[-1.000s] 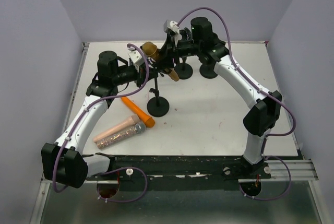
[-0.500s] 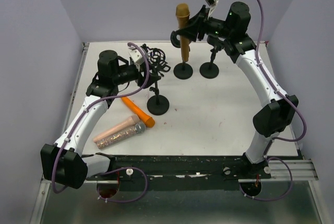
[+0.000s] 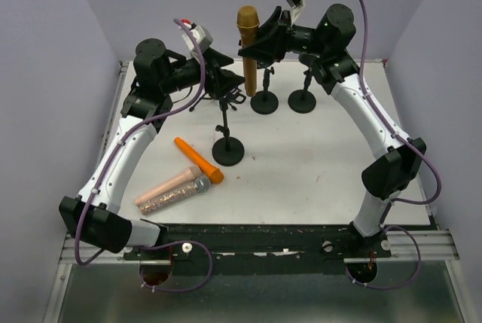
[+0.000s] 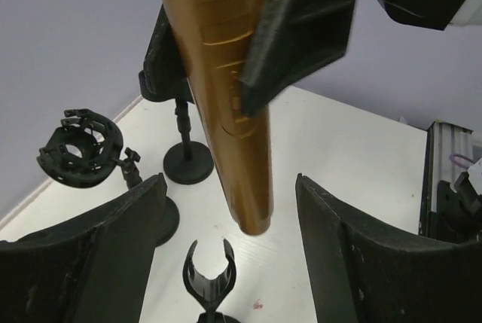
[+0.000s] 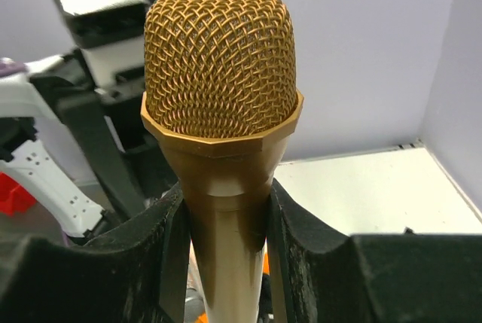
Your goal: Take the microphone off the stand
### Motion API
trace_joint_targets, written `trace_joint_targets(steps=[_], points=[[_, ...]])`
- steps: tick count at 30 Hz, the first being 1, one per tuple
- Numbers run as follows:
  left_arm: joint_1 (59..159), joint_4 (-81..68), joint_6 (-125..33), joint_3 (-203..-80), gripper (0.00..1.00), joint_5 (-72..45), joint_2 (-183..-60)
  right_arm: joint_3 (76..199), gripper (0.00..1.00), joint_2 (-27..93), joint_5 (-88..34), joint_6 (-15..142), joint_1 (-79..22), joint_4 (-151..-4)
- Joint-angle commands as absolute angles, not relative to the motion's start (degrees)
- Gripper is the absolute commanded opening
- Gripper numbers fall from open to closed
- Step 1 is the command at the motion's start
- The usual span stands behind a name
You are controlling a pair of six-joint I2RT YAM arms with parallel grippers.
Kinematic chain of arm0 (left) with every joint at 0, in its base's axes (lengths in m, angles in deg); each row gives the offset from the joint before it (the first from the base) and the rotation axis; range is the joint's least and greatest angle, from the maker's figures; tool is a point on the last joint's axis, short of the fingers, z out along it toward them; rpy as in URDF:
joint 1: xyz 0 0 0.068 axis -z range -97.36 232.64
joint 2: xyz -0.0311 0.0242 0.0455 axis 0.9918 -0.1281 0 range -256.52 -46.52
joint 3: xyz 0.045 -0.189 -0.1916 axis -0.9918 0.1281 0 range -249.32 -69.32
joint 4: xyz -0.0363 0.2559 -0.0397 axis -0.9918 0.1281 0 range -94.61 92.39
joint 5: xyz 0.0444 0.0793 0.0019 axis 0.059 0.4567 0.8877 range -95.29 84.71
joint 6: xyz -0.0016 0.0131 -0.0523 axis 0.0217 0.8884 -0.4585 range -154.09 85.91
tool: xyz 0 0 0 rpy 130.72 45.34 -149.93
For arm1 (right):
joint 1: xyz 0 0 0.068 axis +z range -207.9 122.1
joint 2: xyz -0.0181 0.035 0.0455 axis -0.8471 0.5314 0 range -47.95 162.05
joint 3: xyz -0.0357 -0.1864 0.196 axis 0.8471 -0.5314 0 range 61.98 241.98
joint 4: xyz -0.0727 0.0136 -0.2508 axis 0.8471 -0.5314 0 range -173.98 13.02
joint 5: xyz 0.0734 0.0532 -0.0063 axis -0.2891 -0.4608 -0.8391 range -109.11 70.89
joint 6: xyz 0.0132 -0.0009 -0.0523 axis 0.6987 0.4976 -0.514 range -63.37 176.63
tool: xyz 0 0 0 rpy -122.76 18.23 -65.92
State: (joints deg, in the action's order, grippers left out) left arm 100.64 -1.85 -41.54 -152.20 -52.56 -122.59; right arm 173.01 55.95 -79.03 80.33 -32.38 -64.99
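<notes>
The right claw [image 3: 260, 41] pinches the gold microphone [image 3: 247, 46] upright, clear above the stand [image 3: 228, 150]; left claw [image 4: 230, 263] spread wide

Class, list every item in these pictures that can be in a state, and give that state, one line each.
gold microphone, upright, gripped, off every stand
right tool, shut on gold microphone
left tool, open, empty
clip holder, empty
shock mount, empty
orange microphone, lying on the table
pink microphone, lying on the table
glitter microphone, lying against the pink microphone
</notes>
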Motion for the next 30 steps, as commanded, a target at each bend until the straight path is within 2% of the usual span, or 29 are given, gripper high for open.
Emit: trace_joint_targets(steps=[1,4,6,8,10,11,12,14,15,20,27,30], points=[[103.20,-2.07,-45.70,-156.15,0.77,-50.13,-127.11,175.54,0.01,58.13,-80.81,86.59,-30.92,-58.35],[104.00,-4.25,-47.79,-157.56,0.75,-48.18,-128.60,177.29,0.01,59.27,-81.07,88.71,-30.13,-57.29],[104.09,-6.54,-49.47,-158.18,0.68,-50.20,-129.31,177.82,0.01,59.45,-80.81,87.66,-29.51,-57.82],[104.09,-7.86,-50.44,-158.45,0.48,-52.57,-129.66,177.47,0.01,59.54,-80.55,87.39,-29.16,-57.82],[104.08,-8.22,-51.05,-158.01,0.23,-53.46,-129.49,176.77,0.04,59.28,-80.63,86.78,-29.07,-57.99],[104.00,-8.30,-51.14,-157.66,0.09,-53.28,-129.05,176.42,0.23,59.10,-80.81,86.51,-29.07,-57.99],[103.91,-8.22,-51.14,-156.96,0.00,-52.67,-128.53,176.07,0.44,58.67,-80.90,85.73,-29.16,-57.99],[103.30,-7.96,-51.06,-155.73,0.00,-51.09,-127.21,175.63,0.88,57.88,-80.55,83.10,-29.24,-59.30],[102.60,-7.43,-51.14,-155.46,0.00,-50.48,-126.42,175.71,0.99,57.44,-80.11,81.87,-29.51,-61.05],[97.85,3.61,-40.28,-157.21,0.00,-42.75,-121.67,171.33,1.00,53.75,-79.23,76.06,-30.21,-66.68],[88.98,25.84,-0.84,-153.97,0.00,-27.01,-115.26,164.64,1.00,48.74,-78.53,66.67,-30.30,-75.21],[85.28,34.31,16.91,-145.13,0.00,-23.07,-111.83,163.94,1.00,47.50,-76.51,61.83,-30.30,-80.13]])
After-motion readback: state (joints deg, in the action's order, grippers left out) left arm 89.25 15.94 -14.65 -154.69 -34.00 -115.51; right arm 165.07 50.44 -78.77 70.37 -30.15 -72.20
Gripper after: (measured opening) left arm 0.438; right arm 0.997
